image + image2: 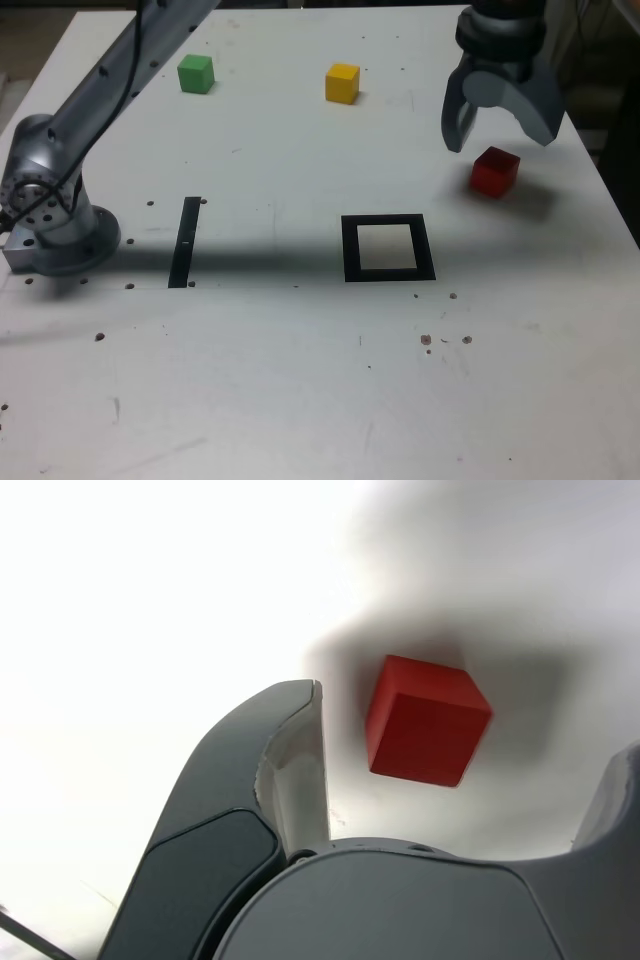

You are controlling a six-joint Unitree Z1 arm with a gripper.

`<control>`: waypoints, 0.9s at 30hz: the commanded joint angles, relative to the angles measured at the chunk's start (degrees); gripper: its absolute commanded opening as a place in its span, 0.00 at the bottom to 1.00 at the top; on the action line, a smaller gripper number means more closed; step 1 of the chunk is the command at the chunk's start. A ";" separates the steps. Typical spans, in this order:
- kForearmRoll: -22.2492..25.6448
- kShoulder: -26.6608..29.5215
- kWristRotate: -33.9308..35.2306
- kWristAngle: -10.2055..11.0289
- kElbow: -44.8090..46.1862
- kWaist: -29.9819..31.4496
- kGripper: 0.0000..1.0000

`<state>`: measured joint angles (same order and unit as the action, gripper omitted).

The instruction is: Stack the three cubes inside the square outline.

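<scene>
The red cube (495, 171) (425, 720) rests on the white table at the exterior view's right. My gripper (500, 135) (470, 730) hangs open just above it, jaws spread wide, nothing held. In the wrist view the red cube lies between the two fingers (290, 770), apart from both. The yellow cube (342, 83) sits at the back middle. At the back left stands the green cube (196, 73). The square outline (387, 248), black with a pale centre, lies in front of the red cube toward the exterior view's left, with nothing in it.
The arm's grey base (55, 225) stands at the exterior view's left, its link running up across the back. A narrow black strip (185, 241) lies beside the base. The table's right edge (610, 190) runs close to the red cube.
</scene>
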<state>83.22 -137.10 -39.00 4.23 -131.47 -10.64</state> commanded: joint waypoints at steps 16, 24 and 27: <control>0.23 -1.71 -4.41 2.09 0.18 0.39 0.97; -0.19 -3.66 -4.03 3.02 0.25 1.57 0.94; -0.29 -3.88 -3.69 3.92 0.19 2.14 0.92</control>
<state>83.10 -140.77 -42.83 7.95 -131.28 -8.66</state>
